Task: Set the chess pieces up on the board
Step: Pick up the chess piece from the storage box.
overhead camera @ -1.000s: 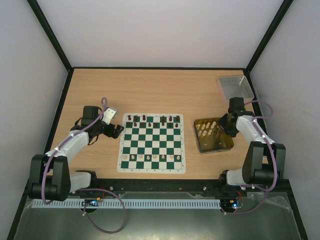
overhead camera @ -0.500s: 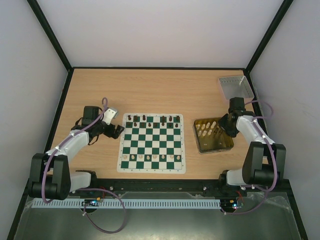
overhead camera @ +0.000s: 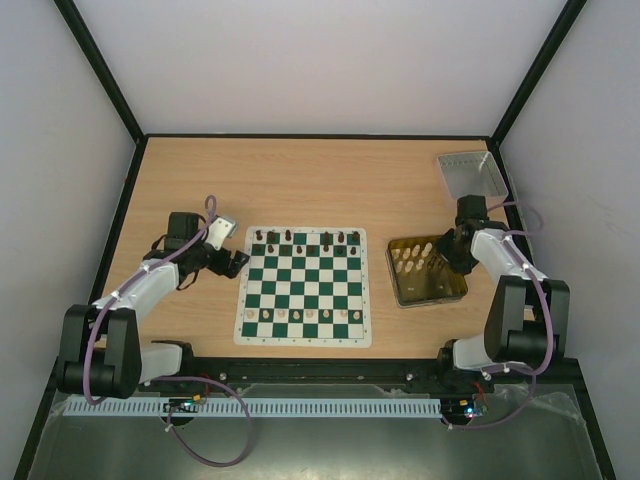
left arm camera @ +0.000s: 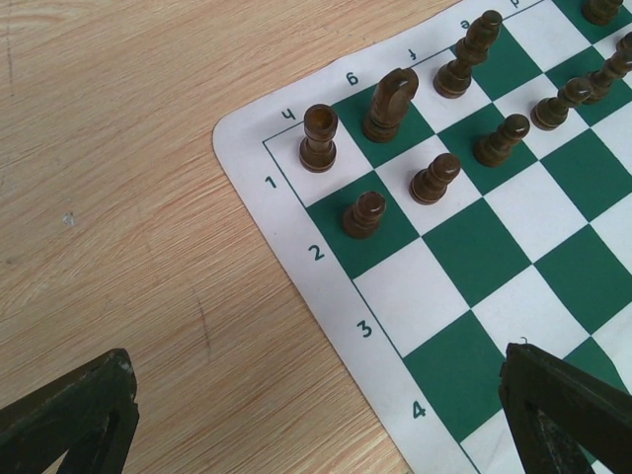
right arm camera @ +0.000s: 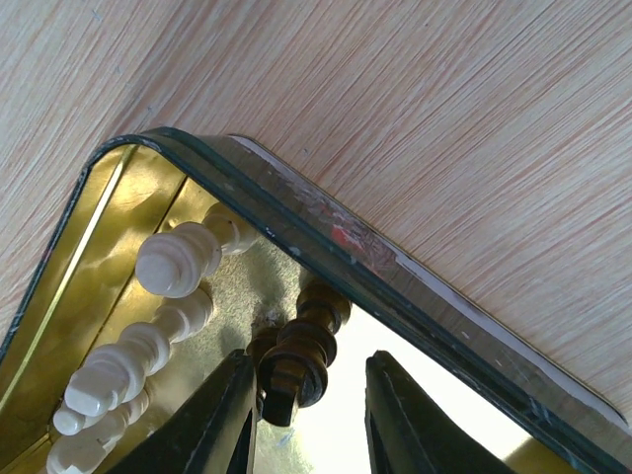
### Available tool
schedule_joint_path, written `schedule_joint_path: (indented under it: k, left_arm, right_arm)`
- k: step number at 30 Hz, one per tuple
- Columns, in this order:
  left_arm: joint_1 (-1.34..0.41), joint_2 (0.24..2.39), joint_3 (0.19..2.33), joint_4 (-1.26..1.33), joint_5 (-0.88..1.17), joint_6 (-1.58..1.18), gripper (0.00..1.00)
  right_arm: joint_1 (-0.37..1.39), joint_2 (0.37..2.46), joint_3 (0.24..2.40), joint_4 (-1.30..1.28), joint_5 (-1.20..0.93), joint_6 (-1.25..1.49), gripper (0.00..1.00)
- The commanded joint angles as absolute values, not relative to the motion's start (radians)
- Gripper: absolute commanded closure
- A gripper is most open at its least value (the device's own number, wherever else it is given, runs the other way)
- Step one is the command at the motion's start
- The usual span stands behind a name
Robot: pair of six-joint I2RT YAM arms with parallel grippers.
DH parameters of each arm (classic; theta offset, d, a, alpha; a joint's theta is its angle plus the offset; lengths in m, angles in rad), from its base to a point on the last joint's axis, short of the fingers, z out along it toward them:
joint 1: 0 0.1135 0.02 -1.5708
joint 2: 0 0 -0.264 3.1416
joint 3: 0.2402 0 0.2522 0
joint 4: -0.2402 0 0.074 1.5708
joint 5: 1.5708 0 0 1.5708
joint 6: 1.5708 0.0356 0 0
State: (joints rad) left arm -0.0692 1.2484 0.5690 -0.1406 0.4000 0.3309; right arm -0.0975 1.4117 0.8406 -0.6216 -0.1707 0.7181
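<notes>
Lengthwise between fingers (right arm camera: 202,420): dark chess piece (right arm camera: 294,357)

Overhead view spans table (overhead camera: 300,180); wrist views close: board (left arm camera: 474,267) corner, tin (right arm camera: 326,249).

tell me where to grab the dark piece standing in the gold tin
Pinch the dark piece across its ribbed stem, coming straight down from above: it stands upright by the tin wall, and the right gripper fingers straddle it.
</notes>
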Motion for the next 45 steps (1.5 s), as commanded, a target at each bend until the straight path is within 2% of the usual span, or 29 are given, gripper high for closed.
schedule_joint_path:
  k: [1,20,34,41,45]
  left_arm:
    - [-0.075,1.255,0.576,-0.141,0.408,0.344,0.01]
    - [-0.083,1.271,0.580,-0.143,0.408,0.347,0.01]
    - [-0.088,1.270,0.581,-0.144,0.399,0.348,0.00]
    - [-0.087,1.262,0.579,-0.143,0.375,0.345,0.01]
    - [-0.086,1.240,0.574,-0.124,0.318,0.329,0.01]
  right_arm:
    - [-0.101,1.434,0.856,-0.611,-0.176,0.719,0.70]
    - [-0.101,1.434,0.868,-0.641,-0.144,0.713,0.96]
    - [-0.085,1.288,0.915,-0.777,-0.139,0.709,0.98]
    - [-0.017,1.238,1.030,-0.851,-0.126,0.723,0.98]
    - [0.079,1.231,1.121,-0.869,-0.118,0.740,0.98]
